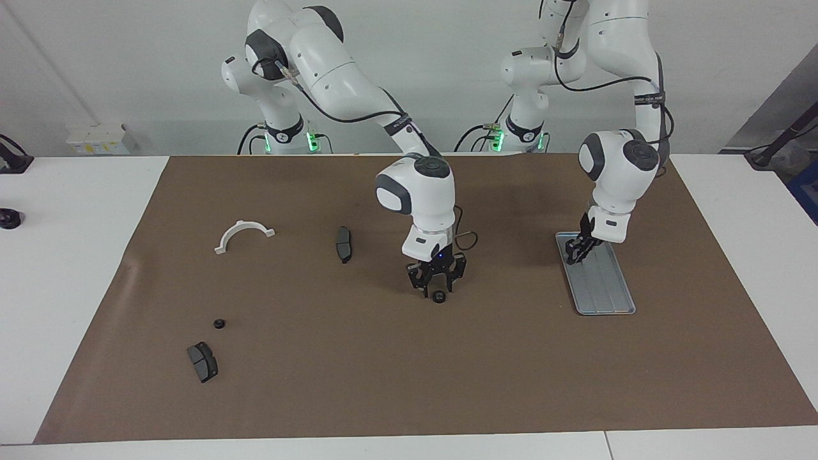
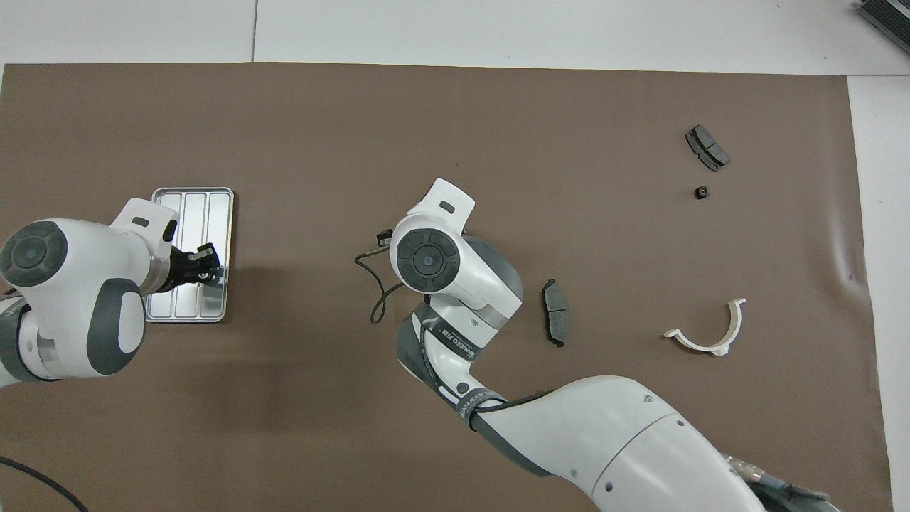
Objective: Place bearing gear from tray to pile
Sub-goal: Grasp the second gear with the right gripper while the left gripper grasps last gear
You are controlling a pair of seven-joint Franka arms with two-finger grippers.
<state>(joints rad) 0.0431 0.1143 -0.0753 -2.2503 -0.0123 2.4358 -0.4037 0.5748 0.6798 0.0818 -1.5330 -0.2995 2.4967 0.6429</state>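
The grey ridged tray (image 1: 606, 295) (image 2: 192, 206) lies toward the left arm's end of the table. My left gripper (image 1: 574, 251) (image 2: 205, 263) is low over the tray's end nearer the robots, shut on a small black bearing gear. My right gripper (image 1: 436, 289) hangs open over mid-mat, just above another black ring (image 1: 439, 296) that lies on the mat between its fingertips. In the overhead view its own wrist hides this gripper and that ring. One more small black ring of the pile (image 1: 219, 323) (image 2: 700, 192) lies toward the right arm's end.
A dark brake pad (image 1: 343, 244) (image 2: 555, 321) lies beside the right arm's wrist. A second brake pad (image 1: 202, 361) (image 2: 707, 147) sits by the lone ring. Nearer the robots lies a white half-ring (image 1: 244, 234) (image 2: 707, 334). A brown mat (image 1: 409, 383) covers the table.
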